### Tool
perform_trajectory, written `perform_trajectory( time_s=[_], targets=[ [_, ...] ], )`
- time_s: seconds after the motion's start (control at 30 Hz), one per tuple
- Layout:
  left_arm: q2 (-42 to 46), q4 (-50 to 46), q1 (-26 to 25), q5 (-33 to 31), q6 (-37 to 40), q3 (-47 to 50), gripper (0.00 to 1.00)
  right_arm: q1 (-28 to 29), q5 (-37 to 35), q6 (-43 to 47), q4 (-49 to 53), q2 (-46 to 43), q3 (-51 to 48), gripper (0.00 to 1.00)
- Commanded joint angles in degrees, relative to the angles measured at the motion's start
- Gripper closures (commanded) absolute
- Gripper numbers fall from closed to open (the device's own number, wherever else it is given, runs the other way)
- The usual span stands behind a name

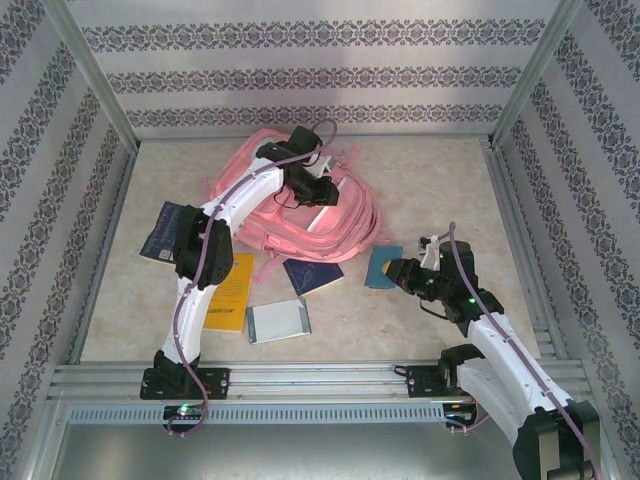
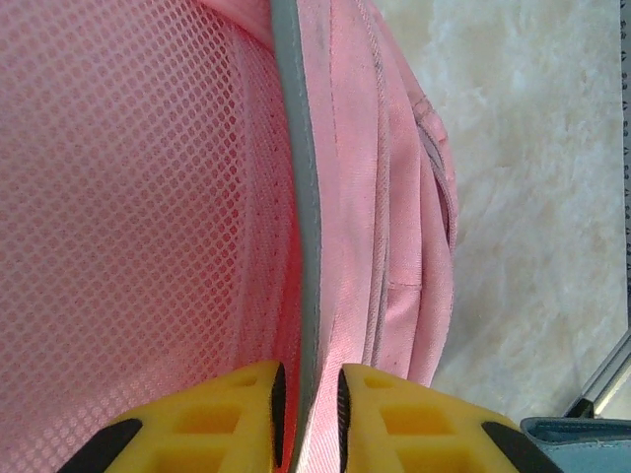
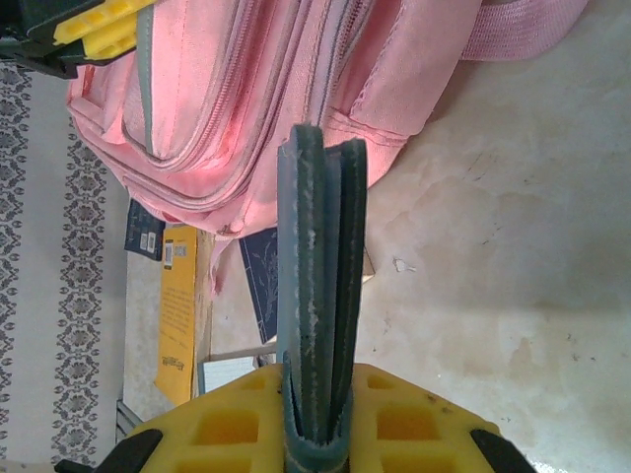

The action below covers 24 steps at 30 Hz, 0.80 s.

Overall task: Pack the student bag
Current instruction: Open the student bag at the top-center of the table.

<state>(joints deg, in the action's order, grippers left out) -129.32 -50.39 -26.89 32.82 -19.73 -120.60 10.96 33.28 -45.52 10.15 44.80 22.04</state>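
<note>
The student bag (image 1: 330, 215), a big soft pink backpack, lies at the back middle of the table. My left gripper (image 1: 318, 192) is over it. In the left wrist view, that gripper (image 2: 309, 419) is part open around the bag's grey-trimmed edge (image 2: 306, 246), with pink mesh to its left. My right gripper (image 1: 402, 272) is to the right of the bag. It is shut on a teal felt case (image 3: 320, 296) held in the air with its broad face up, the same teal case (image 1: 383, 265) showing from above. The bag (image 3: 276, 89) lies just beyond the case.
Left of and in front of the bag lie a dark blue notebook (image 1: 165, 232), a yellow book (image 1: 230, 290), a dark blue book (image 1: 312, 275) and a grey-white notebook (image 1: 278, 322). Metal rails (image 1: 300, 375) border the table. Bare tabletop (image 1: 440, 190) lies to the right.
</note>
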Motion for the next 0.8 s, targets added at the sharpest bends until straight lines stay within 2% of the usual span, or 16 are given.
perform_trajectory(
  time_s=[0.0, 0.2, 0.23, 0.33, 0.37, 0.63, 0.77],
  targets=[
    [-1.1, 0.7, -0.2, 2.2, -0.5, -0.1, 0.78, -0.7, 1.5, -0.7, -2.9, 0.6, -1.0, 0.96],
    [-2.8, 2.2, -0.4, 3.3, -1.7, -0.2, 0.71, -0.8, 1.4, -0.9, -4.1, 1.4, -1.7, 0.96],
    [-3.1, 2.2, -0.5, 3.8, -1.8, -0.5, 0.75, -0.8, 1.3, -0.8, -4.0, 1.5, -1.7, 0.96],
    [-3.5, 0.1, -0.4, 4.6, -0.9, -2.7, 0.98, -0.9, 1.4, -0.8, -3.5, 1.3, -1.3, 0.96],
    [-3.3, -1.4, -0.4, 4.4, -0.3, -3.9, 1.00, -1.0, 1.1, -0.7, -3.2, 0.8, -1.1, 0.96],
    [0.3, -13.3, 2.8, 6.5, 2.6, -16.5, 1.00, -1.1, -3.7, -0.9, -1.4, -2.7, 1.6, 1.00],
    [6.2, -12.2, 6.1, 7.8, 2.1, -13.6, 1.00, -1.0, -6.3, -2.9, -3.6, -2.4, 2.5, 1.00]
  ],
)
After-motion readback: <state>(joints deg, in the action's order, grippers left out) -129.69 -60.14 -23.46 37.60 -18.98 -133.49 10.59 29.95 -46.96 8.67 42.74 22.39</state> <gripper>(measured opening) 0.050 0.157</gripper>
